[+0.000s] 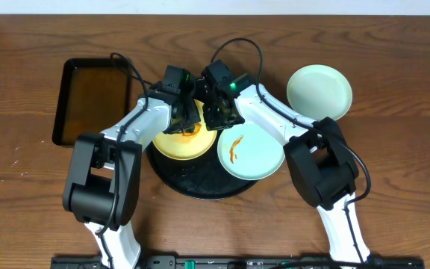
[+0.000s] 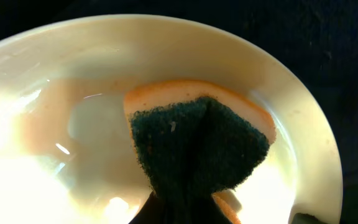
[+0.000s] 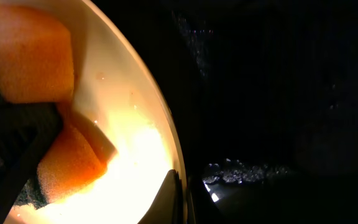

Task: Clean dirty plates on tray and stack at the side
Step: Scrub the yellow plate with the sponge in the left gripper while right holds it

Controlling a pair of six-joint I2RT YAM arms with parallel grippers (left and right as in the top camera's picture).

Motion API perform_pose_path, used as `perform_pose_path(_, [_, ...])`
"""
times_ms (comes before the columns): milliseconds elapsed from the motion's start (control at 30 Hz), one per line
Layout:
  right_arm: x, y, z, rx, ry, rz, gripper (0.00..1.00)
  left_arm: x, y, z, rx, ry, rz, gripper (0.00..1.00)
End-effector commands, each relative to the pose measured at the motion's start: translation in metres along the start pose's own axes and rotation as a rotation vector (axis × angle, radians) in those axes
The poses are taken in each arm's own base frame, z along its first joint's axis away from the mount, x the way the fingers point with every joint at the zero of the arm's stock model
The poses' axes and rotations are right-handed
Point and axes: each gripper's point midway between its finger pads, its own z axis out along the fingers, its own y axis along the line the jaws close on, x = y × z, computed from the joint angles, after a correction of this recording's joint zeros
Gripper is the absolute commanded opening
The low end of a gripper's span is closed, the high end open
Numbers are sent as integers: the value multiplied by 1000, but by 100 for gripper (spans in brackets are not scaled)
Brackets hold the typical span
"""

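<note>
The pale yellow plate [image 1: 176, 146] lies on the large round black tray [image 1: 200, 185]. My left gripper [image 1: 189, 123] is shut on an orange sponge with a dark green scouring side [image 2: 197, 146] and presses it onto the wet yellow plate [image 2: 73, 68]. My right gripper [image 1: 216, 119] is shut on the yellow plate's rim [image 3: 151, 124], with one finger inside and one outside [image 3: 180, 199]. The sponge also shows in the right wrist view [image 3: 30, 56]. A mint-blue plate with an orange sauce streak [image 1: 251, 153] sits on the tray's right edge. A clean mint-blue plate [image 1: 319, 91] lies on the table at the right.
A smaller rectangular black tray with brownish liquid [image 1: 92, 101] stands at the left on the wooden table [image 1: 394, 164]. Both arms cross over the back of the round tray.
</note>
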Motion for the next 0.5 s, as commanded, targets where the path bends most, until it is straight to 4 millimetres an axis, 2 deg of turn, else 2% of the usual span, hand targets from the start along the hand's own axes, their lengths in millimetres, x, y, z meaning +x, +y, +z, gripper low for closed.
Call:
perform_pose_path(0, [6, -10, 2, 45, 11, 3, 1, 17, 9, 28, -28, 67, -16, 8])
perform_pose_path(133, [7, -11, 2, 47, 14, 3, 1, 14, 36, 35, -169, 33, 6, 7])
perform_pose_path(167, [7, -11, 2, 47, 14, 4, 1, 12, 51, 31, -249, 13, 18, 8])
perform_pose_path(300, [7, -11, 2, 46, 14, 3, 1, 6, 80, 17, -419, -25, 83, 8])
perform_pose_path(467, [7, -11, 2, 46, 13, 3, 1, 0, 107, -5, -594, -65, 118, 8])
